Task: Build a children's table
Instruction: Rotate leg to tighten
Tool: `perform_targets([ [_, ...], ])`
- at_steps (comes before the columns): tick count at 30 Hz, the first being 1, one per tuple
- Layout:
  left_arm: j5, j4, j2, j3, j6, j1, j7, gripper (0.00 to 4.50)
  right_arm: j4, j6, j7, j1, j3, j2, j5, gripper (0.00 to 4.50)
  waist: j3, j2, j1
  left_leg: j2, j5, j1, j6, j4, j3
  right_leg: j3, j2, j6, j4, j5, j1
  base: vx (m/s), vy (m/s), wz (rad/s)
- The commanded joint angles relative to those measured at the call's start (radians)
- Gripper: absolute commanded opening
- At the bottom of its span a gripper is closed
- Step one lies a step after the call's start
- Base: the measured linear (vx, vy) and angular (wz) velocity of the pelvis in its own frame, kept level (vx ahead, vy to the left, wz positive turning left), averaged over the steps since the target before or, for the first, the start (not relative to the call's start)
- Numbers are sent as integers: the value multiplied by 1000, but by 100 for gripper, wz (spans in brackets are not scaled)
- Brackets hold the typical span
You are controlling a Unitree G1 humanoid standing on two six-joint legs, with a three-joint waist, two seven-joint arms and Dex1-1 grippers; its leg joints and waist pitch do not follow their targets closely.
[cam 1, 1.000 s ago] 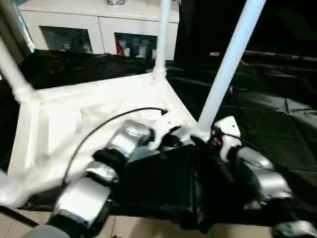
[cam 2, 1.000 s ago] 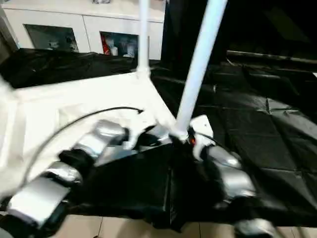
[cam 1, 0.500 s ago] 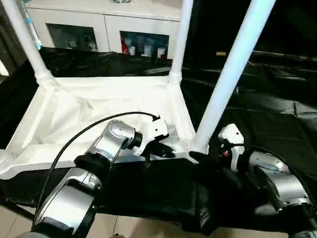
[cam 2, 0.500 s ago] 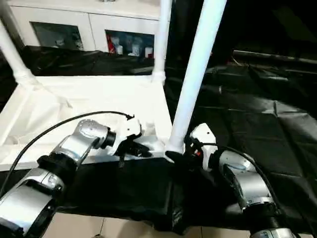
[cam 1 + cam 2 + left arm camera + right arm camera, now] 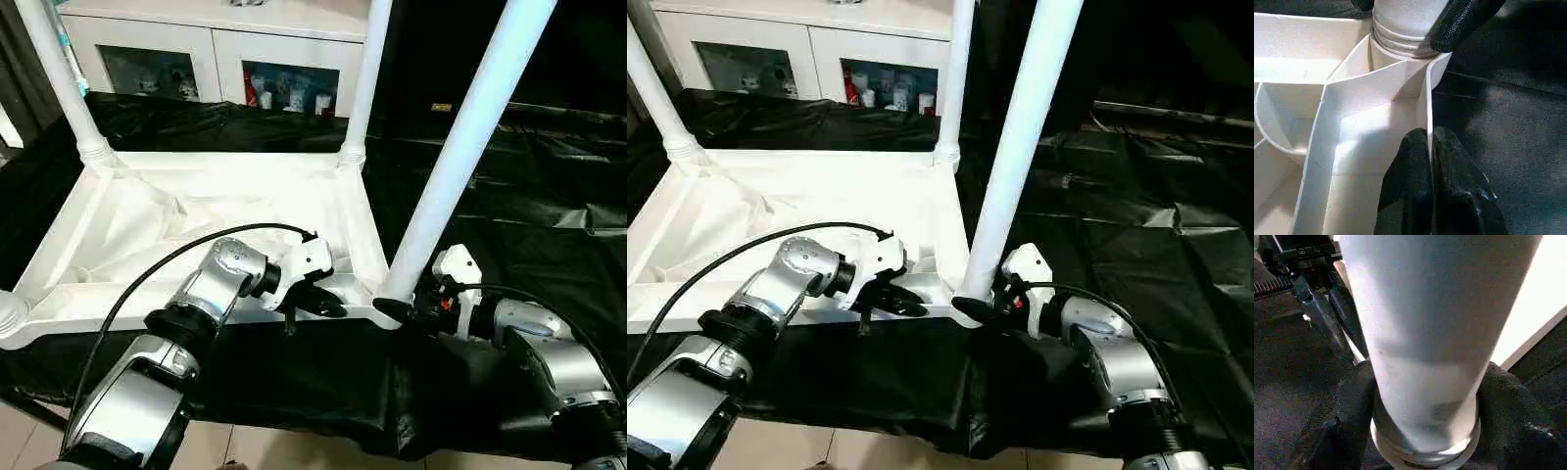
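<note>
Tabletop [image 5: 196,220] lies upside down, ribbed underside up, on a worktop covered in black sheeting [image 5: 549,225]. Three legs in plain sight stand upright in corner sockets: far-left leg [image 5: 61,83], far-right leg [image 5: 364,83], near-right leg [image 5: 460,162]. A fourth socket end shows at the near-left corner [image 5: 10,315].

Left end effector [image 5: 315,302] sits at the tabletop's near rim, just beside the near-right corner. Its two black fingers [image 5: 1415,191] are pressed together on the thin upright rim wall, one finger on each side of it.

Right end effector [image 5: 397,308] is at the foot of the near-right leg, where the leg meets its socket. In the right wrist view its fingers [image 5: 1347,426] stand on either side of the leg's base, touching it on both sides; clamped around the leg.

The two end effectors are near each other, the corner socket between them. White glass-door cabinet [image 5: 206,59] stands behind the worktop.
</note>
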Motion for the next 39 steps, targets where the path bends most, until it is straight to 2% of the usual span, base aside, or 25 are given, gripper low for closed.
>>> perform_targets([
  [1, -15, 17, -8, -22, 9, 30, -32, 0, 1, 10, 18, 2, 18, -6, -9, 270, -46, -16, 0, 62, -150, 3, 90, -54, -26, 52, -85, -221, -75, -163, 43, 0, 0, 0],
  [5, -10, 18, -10, -20, 18, 33, -16, 0, 18, 16, -14, 7, 10, 15, -9, 269, -47, -16, -1, 61, -149, 3, 90, -54, -26, 52, -85, -223, -74, -159, 43, 0, 0, 0],
  [8, 3, 48, -39, -1, 45, 16, 85, 0, 61, 37, -121, 7, -21, 66, -14, 268, -44, -15, -2, 61, -165, 5, 83, -55, -26, 52, -85, -220, -78, -188, 40, 0, 0, 0],
  [9, 9, 60, -48, 3, 52, 9, 119, 0, 77, 46, -160, 4, -29, 82, -20, 268, -42, -14, -4, 61, -175, 6, 76, -57, -26, 52, -85, -217, -80, -209, 38, 0, 0, 0],
  [11, 26, 96, -76, 14, 59, -13, 217, 0, 112, 49, -252, -3, -35, 115, -50, 267, -40, -11, -7, 61, -224, 9, 45, -62, -31, 50, -88, -186, -93, -332, 37, 0, 0, 0],
  [12, 32, 111, -89, 21, 64, -23, 264, 0, 128, 48, -301, -8, -39, 130, -66, 267, -38, -9, -11, 63, -242, 10, 29, -64, -33, 51, -87, -174, -95, -357, 32, 0, 0, 0],
  [15, 32, 148, -133, 47, 90, -49, 382, 0, 177, 73, -471, -33, -77, 186, -90, 267, -38, -8, -22, 61, -287, 12, 10, -67, -36, 51, -87, -161, -102, -393, 29, 0, 0, 0],
  [16, 34, 166, -163, 56, 104, -66, 443, 0, 198, 93, -581, -50, -107, 231, -96, 267, -39, 0, -27, 60, -297, 14, 3, -68, -37, 52, -87, -162, -103, -393, 26, 0, 0, 0],
  [17, 34, 168, -166, 56, 106, -68, 450, 0, 199, 96, -593, -52, -110, 237, -96, 267, -40, -3, -31, 60, -303, 13, 1, -68, -38, 52, -86, -161, -104, -393, 26, 0, 0, 0],
  [18, 36, 183, -192, 59, 109, -82, 497, 0, 209, 116, -666, -67, -129, 279, -97, 267, -41, 0, -32, 57, -297, 10, 3, -68, -39, 51, -86, -156, -104, -382, 32, 0, 0, 0],
  [19, 36, 188, -201, 60, 109, -87, 510, 0, 211, 121, -687, -74, -128, 296, -102, 267, -40, -1, -33, 57, -301, 13, 8, -68, -36, 53, -85, -156, -106, -374, 26, 0, 0, 0],
  [21, 39, 198, -216, 60, 106, -94, 525, 0, 213, 119, -715, -84, -120, 324, -109, 267, -41, -1, -34, 55, -299, 11, 14, -67, -36, 53, -84, -153, -107, -378, 28, 0, 0, 0],
  [22, 40, 200, -222, 59, 101, -96, 526, 0, 210, 110, -719, -88, -112, 342, -110, 267, -42, 3, -33, 57, -296, 12, 16, -67, -37, 54, -86, -152, -108, -371, 26, 0, 0, 0],
  [23, 41, 201, -223, 56, 98, -96, 520, 0, 196, 86, -709, -86, -99, 353, -113, 302, -41, 2, -33, 57, -297, 11, 17, -68, -36, 54, -85, -152, -107, -365, 26, 0, 0, 0],
  [25, 48, 203, -216, 49, 89, -95, 511, 0, 179, 71, -687, -82, -90, 364, -103, 337, -42, -1, -32, 57, -290, 8, 24, -68, -36, 54, -85, -150, -105, -352, 29, 0, 0, 0],
  [26, 49, 204, -214, 50, 87, -94, 511, 0, 176, 71, -683, -82, -88, 365, -101, 337, -42, 0, -31, 57, -288, 8, 26, -68, -36, 54, -85, -151, -104, -349, 29, 0, 0, 0],
  [30, 48, 199, -190, 42, 67, -86, 478, 0, 143, 63, -614, -81, -58, 336, -105, 380, -39, -7, -31, 57, -289, 4, 36, -70, -37, 53, -87, -140, -106, -383, 31, 0, 0, 0],
  [32, 53, 191, -171, 25, 17, -77, 432, 0, 121, 63, -564, -80, -44, 302, -110, 383, -39, -7, -33, 57, -287, 2, 40, -70, -37, 53, -87, -131, -109, -393, 31, 0, 0, 0],
  [33, 57, 181, -146, 8, -23, -63, 376, 0, 89, 69, -486, -72, -28, 255, -103, 383, -39, -19, -31, 54, -273, -2, 50, -69, -37, 52, -86, -120, -110, -397, 36, 0, 0, 0],
  [34, 59, 175, -131, -1, -42, -56, 346, 0, 71, 72, -439, -65, -19, 228, -99, 383, -38, -14, -29, 56, -268, 1, 58, -68, -36, 54, -87, -115, -110, -405, 32, 0, 0, 0],
  [35, 53, 163, -114, -4, -37, -45, 307, 0, 46, 77, -384, -53, -8, 191, -93, 383, -39, -18, -28, 57, -264, 0, 62, -67, -36, 54, -88, -114, -109, -404, 33, 0, 0, 0],
  [36, 53, 163, -114, -4, -37, -45, 307, 0, 46, 77, -384, -53, -8, 191, -93, 383, -40, -18, -26, 57, -254, -2, 67, -67, -36, 55, -89, -114, -108, -398, 36, 0, 0, 0],
  [37, 30, 133, -81, -6, -74, -21, 214, 0, -9, 105, -252, -25, -7, 115, -50, 383, -41, -19, -20, 57, -227, -1, 82, -64, -33, 55, -90, -121, -107, -371, 36, 0, 0, 0],
  [38, 23, 125, -74, -7, -80, -15, 189, 0, -20, 107, -228, -20, -7, 100, -43, 383, -41, -23, -19, 58, -213, -4, 91, -63, -33, 55, -89, -127, -103, -347, 40, 0, 0, 0],
  [39, 17, 118, -69, -8, -88, -9, 166, 0, -29, 108, -208, -15, -7, 87, -37, 383, -42, -19, -19, 62, -197, -4, 96, -64, -32, 55, -87, -144, -97, -307, 36, 0, 0, 0],
])
